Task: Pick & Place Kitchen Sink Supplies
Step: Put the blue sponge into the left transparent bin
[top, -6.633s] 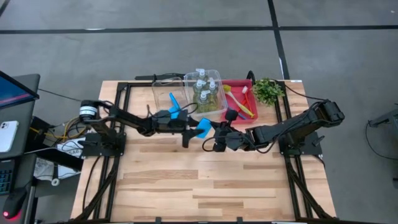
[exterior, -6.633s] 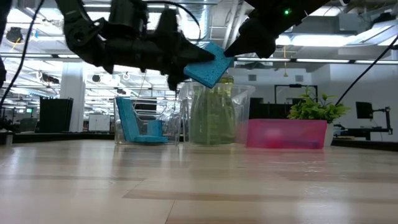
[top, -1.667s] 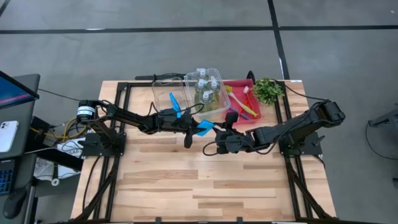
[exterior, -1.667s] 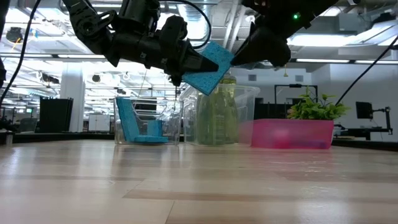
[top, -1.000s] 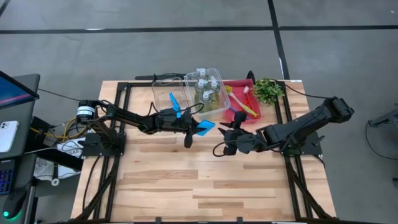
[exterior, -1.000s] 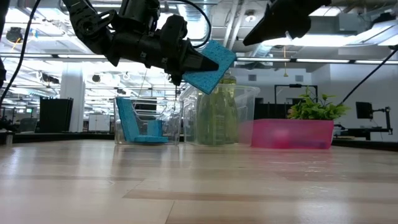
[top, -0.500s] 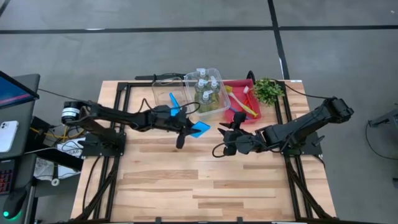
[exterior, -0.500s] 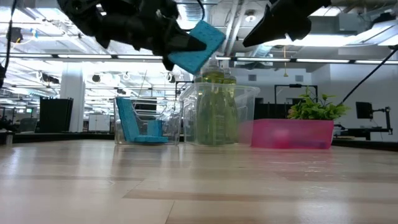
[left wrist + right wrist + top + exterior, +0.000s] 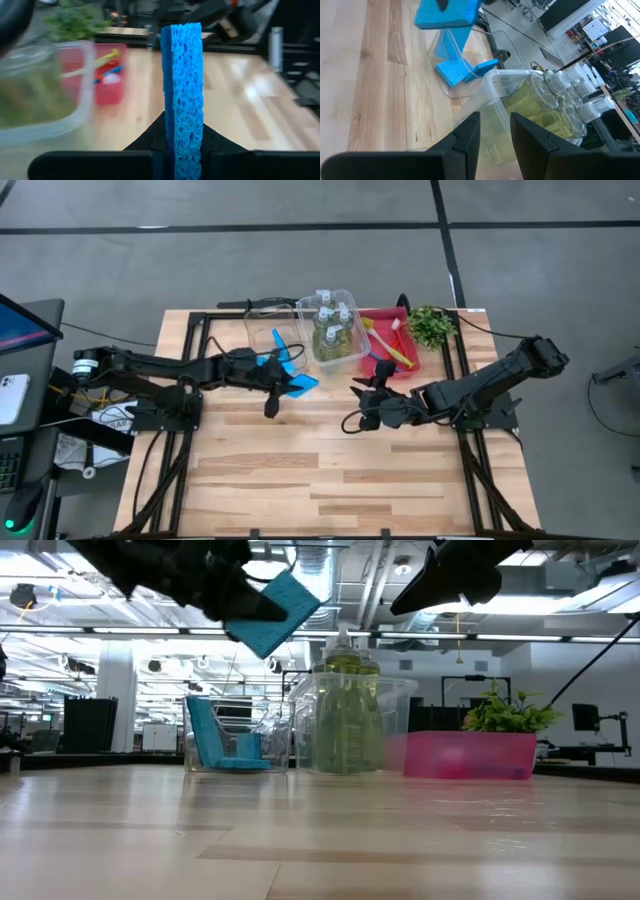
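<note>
My left gripper (image 9: 283, 385) is shut on a blue sponge (image 9: 303, 383), held high above the table in the low view (image 9: 272, 610), just near of the left clear bin (image 9: 262, 328). Three more blue sponges (image 9: 456, 67) stand and lie in that bin. Small bottles of yellow-green liquid (image 9: 330, 320) stand in the second clear bin. Brushes (image 9: 392, 345) lie in the red tray (image 9: 405, 315). My right gripper (image 9: 352, 405) hangs open and empty near of the tray, its fingers pointing toward the bins (image 9: 495, 135). My left gripper pinches the sponge's two broad faces (image 9: 182, 135) between its two fingers (image 9: 216, 145), at the end nearest the wrist. The fingers reach level from the table's left. The sponge stands on edge between them, sticks out past the fingertips and is lifted clear, tilted in the low view.
A small green plant (image 9: 431, 326) stands at the far right beside the red tray. Black frame rails (image 9: 195, 330) run along the table's left and right sides. Bare wooden tabletop (image 9: 330, 470) spreads across the near half.
My left gripper has carried the sponge toward the table's left edge and a little upward, away from the bottle bin, keeping its hold. The sponge stays tilted and clear of the table.
</note>
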